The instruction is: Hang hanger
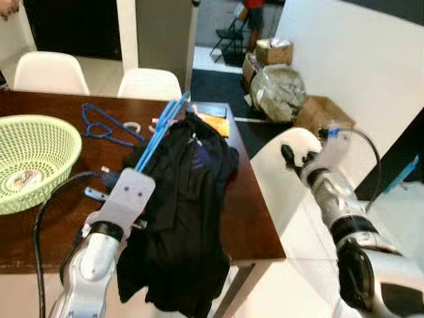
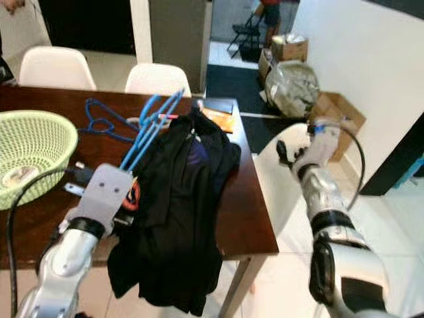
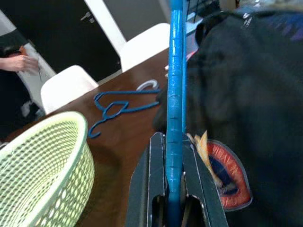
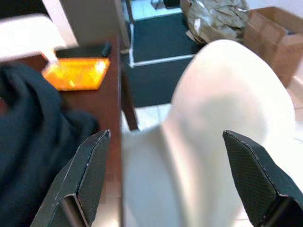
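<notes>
A black garment (image 1: 189, 199) drapes over the dark wooden table's (image 1: 255, 228) near right corner. My left gripper (image 3: 174, 189) is shut on a blue hanger's straight bar, close beside the garment's round patch (image 3: 227, 175). From the head camera, that gripper (image 1: 140, 173) sits just above the table edge. A second blue hanger (image 1: 103, 126) lies flat on the table further back. My right gripper (image 4: 170, 175) stands open and holds nothing, hovering over a white chair (image 4: 222, 109) to the right of the table; the eye view shows this gripper (image 1: 289, 156) above the chair back.
A pale green mesh basket (image 1: 36, 156) stands on the table's left. An orange flat item (image 1: 215, 122) lies at the far right corner. Two white chairs (image 1: 149, 83) stand behind the table. Cardboard boxes (image 1: 321, 112) and a filled plastic bag (image 1: 278, 93) line the right wall. A person (image 1: 255, 13) stands far back.
</notes>
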Tool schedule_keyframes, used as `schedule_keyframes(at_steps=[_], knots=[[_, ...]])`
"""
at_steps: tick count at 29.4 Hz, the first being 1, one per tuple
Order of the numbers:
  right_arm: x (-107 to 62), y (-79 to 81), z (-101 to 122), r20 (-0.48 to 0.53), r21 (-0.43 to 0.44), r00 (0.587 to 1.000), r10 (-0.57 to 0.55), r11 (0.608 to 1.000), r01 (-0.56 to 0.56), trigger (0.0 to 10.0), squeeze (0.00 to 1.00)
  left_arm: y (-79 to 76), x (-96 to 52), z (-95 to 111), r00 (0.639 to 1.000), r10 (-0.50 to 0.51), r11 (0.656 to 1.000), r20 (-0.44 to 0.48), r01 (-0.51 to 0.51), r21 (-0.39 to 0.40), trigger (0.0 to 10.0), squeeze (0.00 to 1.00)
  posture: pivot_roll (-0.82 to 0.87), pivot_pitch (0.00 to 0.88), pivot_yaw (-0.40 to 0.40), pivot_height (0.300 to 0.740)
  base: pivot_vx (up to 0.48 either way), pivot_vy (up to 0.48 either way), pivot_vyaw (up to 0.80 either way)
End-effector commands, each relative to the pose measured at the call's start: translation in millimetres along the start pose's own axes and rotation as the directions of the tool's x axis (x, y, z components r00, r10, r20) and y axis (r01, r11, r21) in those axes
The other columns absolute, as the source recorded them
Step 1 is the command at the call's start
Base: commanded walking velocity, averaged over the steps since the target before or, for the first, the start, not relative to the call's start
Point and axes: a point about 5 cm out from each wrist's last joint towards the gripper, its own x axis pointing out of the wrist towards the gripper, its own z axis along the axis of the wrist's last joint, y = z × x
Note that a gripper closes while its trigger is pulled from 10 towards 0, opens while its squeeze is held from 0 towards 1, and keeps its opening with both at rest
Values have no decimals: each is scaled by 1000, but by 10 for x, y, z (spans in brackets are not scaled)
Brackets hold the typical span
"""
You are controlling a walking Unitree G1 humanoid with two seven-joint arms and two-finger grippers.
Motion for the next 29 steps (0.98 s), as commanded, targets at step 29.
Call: schedule_keyframes(at_steps=[29], knots=[[-36,76,77,109,149,988,106,981,-122,10000,0,124,108,67,999,32,999,5,-32,25,10000,0,176,34,-96,740,-168,0,0]])
